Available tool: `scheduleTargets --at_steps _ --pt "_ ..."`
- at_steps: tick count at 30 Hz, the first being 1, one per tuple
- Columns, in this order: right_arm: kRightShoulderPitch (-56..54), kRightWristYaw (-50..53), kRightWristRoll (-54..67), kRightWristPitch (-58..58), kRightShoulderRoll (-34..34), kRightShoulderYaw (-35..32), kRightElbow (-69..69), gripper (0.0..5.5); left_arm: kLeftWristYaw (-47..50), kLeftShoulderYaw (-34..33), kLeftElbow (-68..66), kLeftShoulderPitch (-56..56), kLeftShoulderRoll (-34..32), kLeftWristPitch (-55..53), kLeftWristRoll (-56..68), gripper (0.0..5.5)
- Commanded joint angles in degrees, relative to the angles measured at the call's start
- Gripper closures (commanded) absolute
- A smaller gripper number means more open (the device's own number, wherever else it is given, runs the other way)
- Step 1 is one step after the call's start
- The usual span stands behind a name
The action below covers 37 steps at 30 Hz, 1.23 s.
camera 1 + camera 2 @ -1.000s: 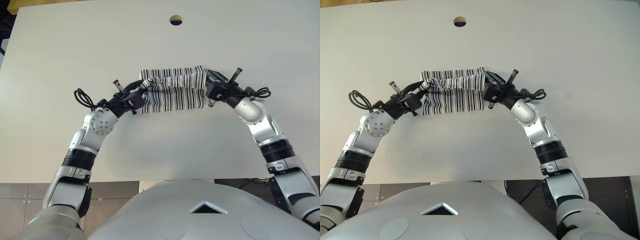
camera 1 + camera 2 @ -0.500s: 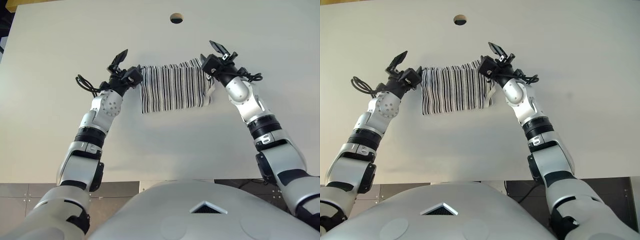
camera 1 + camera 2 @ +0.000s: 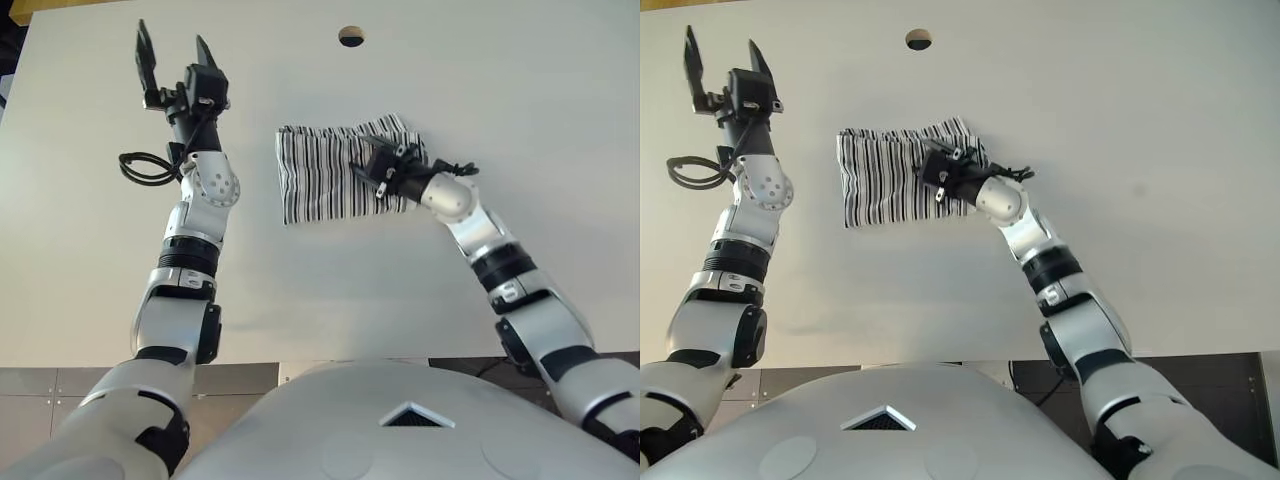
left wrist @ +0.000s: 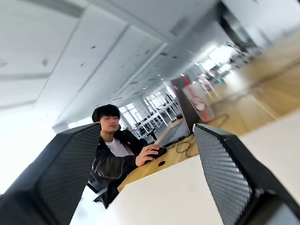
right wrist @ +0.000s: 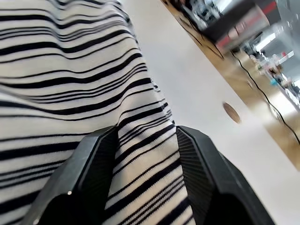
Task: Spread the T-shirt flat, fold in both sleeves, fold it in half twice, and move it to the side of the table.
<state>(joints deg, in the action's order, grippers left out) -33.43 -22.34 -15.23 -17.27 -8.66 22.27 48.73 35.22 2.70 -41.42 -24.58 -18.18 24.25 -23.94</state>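
Two black two-fingered grippers work well apart above a white table (image 3: 520, 90), where a black-and-white striped T-shirt (image 3: 330, 175) lies folded into a rough rectangle near the middle. Its stripes run from the near side toward the far side, and its far right corner is slightly rumpled.

The right gripper (image 3: 372, 168) sits low on the right part of the T-shirt, pointing across the cloth toward the robot's left. In the right wrist view its fingers (image 5: 93, 178) stand a moderate gap apart, with striped fabric showing between and beneath them. Whether the tips press into the cloth or merely rest on it cannot be told.

The left gripper (image 3: 170, 35) is held high over the far left part of the table, clear of the T-shirt and touching nothing. Its fingers (image 4: 70, 173) are spread wide, tips pointing away from the robot, with nothing between them.

A loop of black cable (image 3: 140, 168) hangs beside the left forearm. A small round hole (image 3: 351, 38) in the tabletop lies beyond the T-shirt, toward the far edge and apart from the cloth.
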Motion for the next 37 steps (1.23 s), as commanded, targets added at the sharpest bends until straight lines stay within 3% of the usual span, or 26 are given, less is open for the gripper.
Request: scheduleTargets --at_steps 1,3,8,13,18,24,29,32,37 --pt "-4.3 3.8 5.0 9.6 2.2 -7.9 18.1 3.21 1.4 -0.8 -0.3 1.7 2.1 3.3 1.6 1.85" --pt "-5.6 7.3 11.5 13.7 0.4 -16.0 22.4 3.21 1.5 -0.6 -1.0 1.9 2.7 3.3 1.4 1.85" --pt "-4.7 18.8 23.9 15.9 -12.9 -34.3 26.8 3.21 2.4 -2.3 3.1 5.7 3.5 4.4 2.3 1.85" --pt "-2.9 30.9 26.9 14.4 -22.9 -43.0 28.1 3.21 2.1 -4.7 10.2 11.9 4.4 6.8 4.3 1.85" --pt "-4.8 42.2 20.9 10.0 -25.0 -40.6 27.5 3.21 0.9 -5.0 12.9 14.8 5.7 9.1 4.9 1.85" --pt "-4.2 65.0 8.5 -10.8 -24.7 -34.3 18.1 3.21 -9.9 -1.9 9.8 10.4 10.5 10.2 11.5 1.85" --pt "-4.5 63.0 -0.6 -16.6 -8.0 -21.4 2.3 3.21 -23.7 -0.7 2.2 -2.3 17.2 7.9 20.8 1.85" --pt "-1.3 66.4 -7.3 -18.0 -4.3 -16.8 -0.7 3.21 -27.7 -1.0 -7.4 -8.5 20.0 10.8 22.2 1.85" --pt "4.2 67.5 -10.8 -23.1 -2.8 -14.1 5.3 3.21 -31.3 -0.5 -18.4 -7.6 19.9 17.5 20.3 1.85"
